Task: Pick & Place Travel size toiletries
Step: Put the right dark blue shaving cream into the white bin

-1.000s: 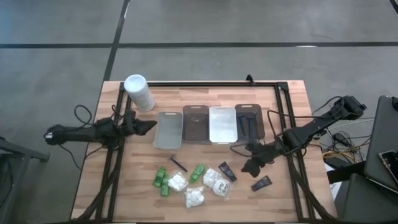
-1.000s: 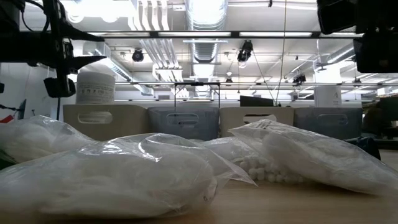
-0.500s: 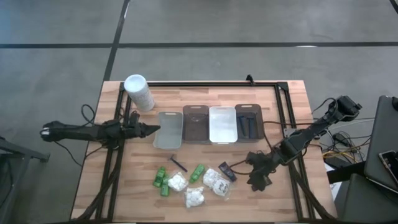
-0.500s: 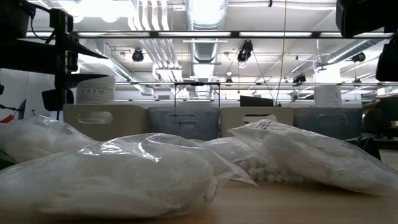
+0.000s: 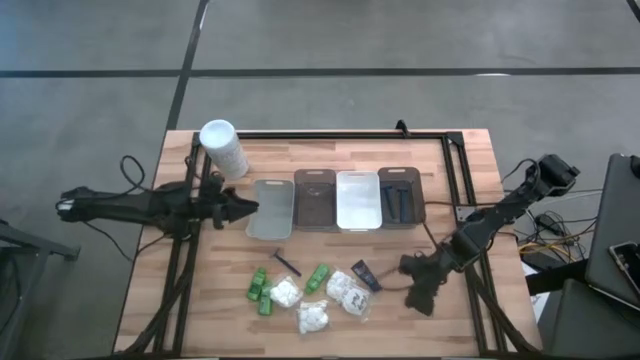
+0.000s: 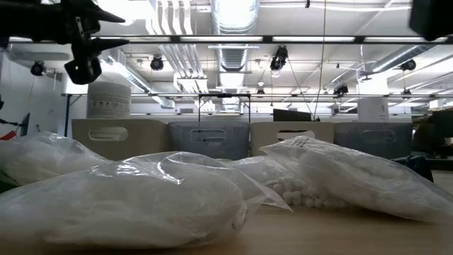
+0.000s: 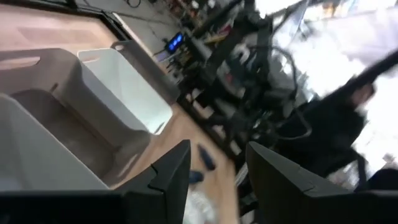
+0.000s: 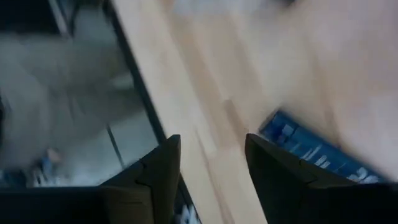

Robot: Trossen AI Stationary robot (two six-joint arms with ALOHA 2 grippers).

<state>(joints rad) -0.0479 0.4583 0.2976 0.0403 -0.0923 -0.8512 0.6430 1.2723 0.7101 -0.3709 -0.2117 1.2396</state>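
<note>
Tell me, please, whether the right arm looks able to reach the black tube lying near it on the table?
Probably yes. The right tool hovers open right over the black tube, which lies apart from the other black tube, with bare wood around it and nothing in between.

Two slim dark arms with looping black cables, each claw black-fingered.
</note>
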